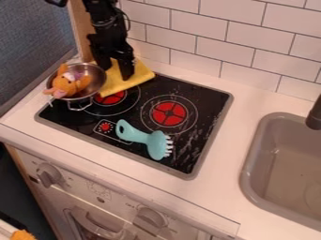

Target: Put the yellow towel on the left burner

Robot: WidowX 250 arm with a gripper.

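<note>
Camera view: gripper [117,70] released, fingers apart above yellow towel [134,78]. Towel near worktop's [263,99] back left corner, partly over left burner [111,98], beside metal pan [95,86] holding orange plush toy [64,84]. Teal brush [150,139] near stovetop's [210,117] front edge.

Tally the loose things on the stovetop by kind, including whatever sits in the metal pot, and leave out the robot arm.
Yellow towel: 1
Metal pot: 1
Orange plush toy, in the pot: 1
Teal utensil: 1
Total: 4
</note>
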